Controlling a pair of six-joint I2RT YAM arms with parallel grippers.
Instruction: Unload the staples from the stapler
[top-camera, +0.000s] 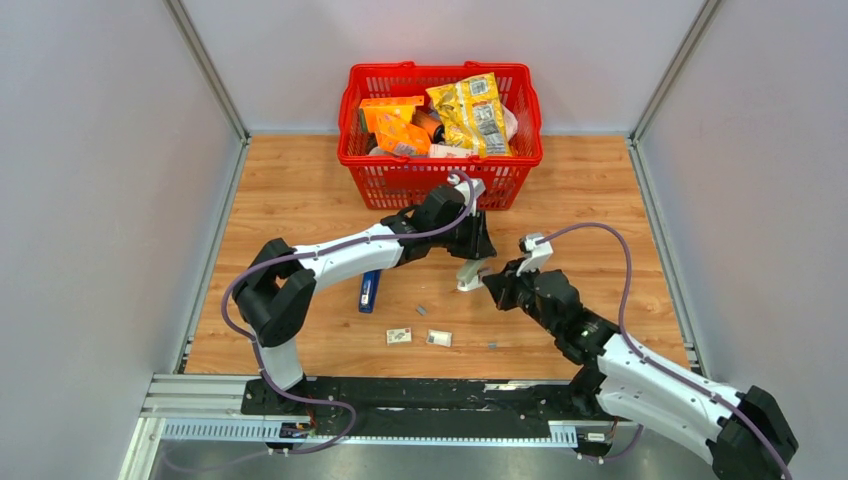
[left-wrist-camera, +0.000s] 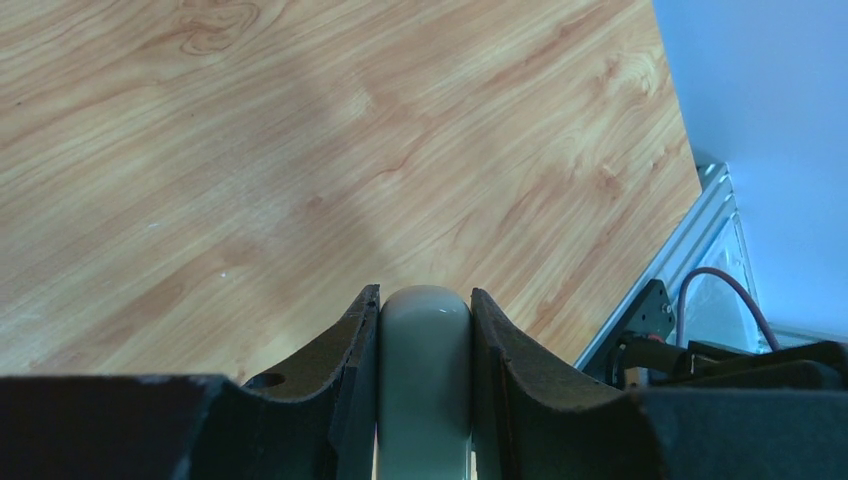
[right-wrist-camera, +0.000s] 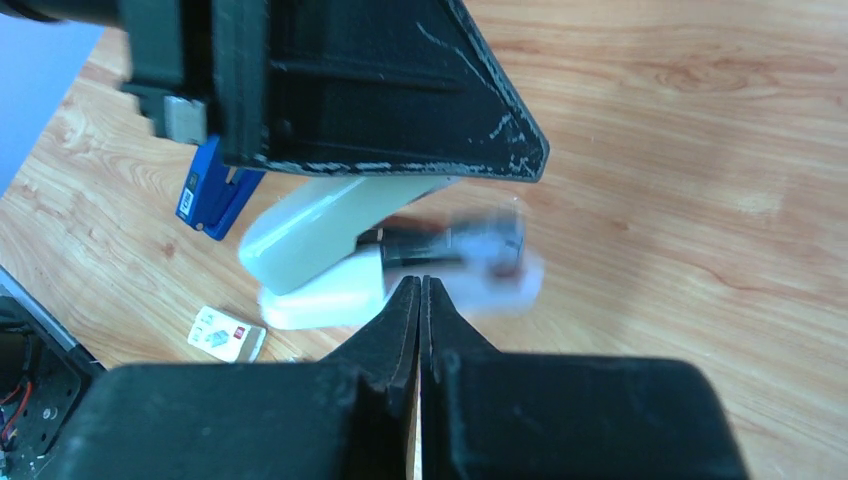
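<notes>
Place: robot test cell in a lab.
Base: wood-grain table.
Around the table: plain grey panels on three sides.
Near edge of the table: metal rail carrying two robot arms.
Far edge of the table: red shop basket of snack packets.

A red plastic basket stands at the far side of the wooden table, filled with snack packs: a yellow bag at the right, orange packs at the left. Two small white boxes lie just beside each other near the near edge.
</notes>
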